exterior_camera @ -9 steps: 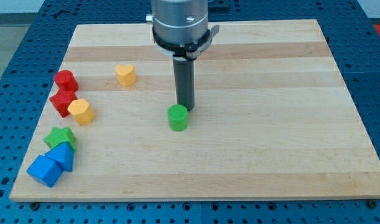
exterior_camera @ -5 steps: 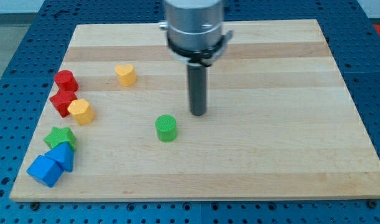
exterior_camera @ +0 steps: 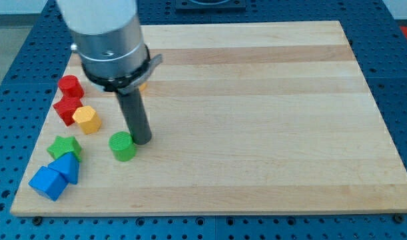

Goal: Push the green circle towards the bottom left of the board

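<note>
The green circle point(exterior_camera: 122, 146) stands on the wooden board point(exterior_camera: 256, 133), left of the middle and low down. My tip point(exterior_camera: 142, 141) is at its upper right edge, touching it or nearly so. The dark rod rises up and to the left into the grey arm head point(exterior_camera: 108, 40), which covers the board's upper left part.
At the left edge lie a red cylinder point(exterior_camera: 70, 86), a red star point(exterior_camera: 65, 109), an orange hexagon point(exterior_camera: 87, 120), a green star point(exterior_camera: 63, 147) and two blue blocks point(exterior_camera: 48, 181) point(exterior_camera: 69, 167). A yellow block is almost wholly hidden behind the arm head.
The green circle has slid left and down. My tip swung out to the right, then came back left and down, ending against the circle's upper right. The arm head now covers the yellow heart.
</note>
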